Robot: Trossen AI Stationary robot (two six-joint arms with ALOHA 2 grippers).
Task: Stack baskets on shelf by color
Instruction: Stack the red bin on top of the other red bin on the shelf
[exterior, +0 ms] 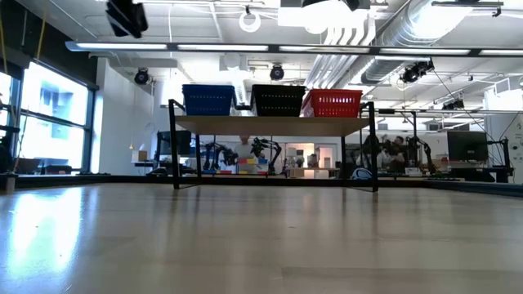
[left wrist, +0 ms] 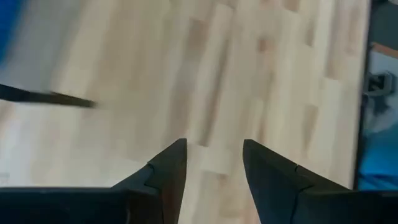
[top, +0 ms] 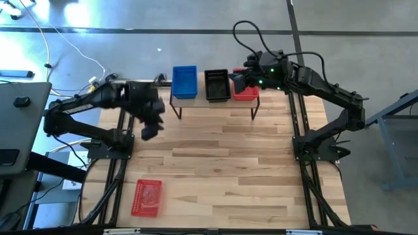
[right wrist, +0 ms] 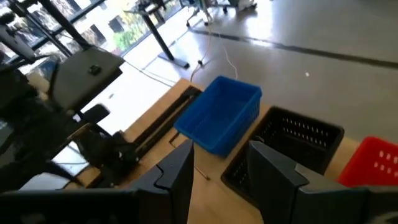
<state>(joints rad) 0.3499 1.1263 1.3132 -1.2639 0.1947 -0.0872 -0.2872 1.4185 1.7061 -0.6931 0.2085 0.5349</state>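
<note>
Desk (top: 222, 170): light-wood plank top, both arms over its far half.

Shelf (top: 215, 103): low plank on thin black legs at the far edge of the desk. The low view shows it raised clear of the desk, carrying three basket groups side by side.

On the shelf, left to right in the high view: blue basket stack (top: 184, 81), black basket stack (top: 217, 85), red basket stack (top: 246, 90). How many sit nested in each cannot be told.

Loose red basket (top: 147, 196): alone on the near left part of the desk, well apart from the shelf. Judged the last piece to go.

Left pincer (top: 149, 130): hangs in the air over the desk, beside the shelf's left leg, fingers apart, nothing between them. Its wrist view shows mostly bare planks beyond the tips.

Right pincer (top: 236, 83): hangs over the shelf by the black and red stacks, fingers apart, empty.

Step in hand, as judged: the gap between placements, with neither arm carrying anything.

Next move calls for: the left arm to travel toward the near edge, come down over the loose red basket, close on a rim wall, lift it above shelf height, then cross the blue and black stacks to nest it in the red one, or pass it to the right arm.
</note>
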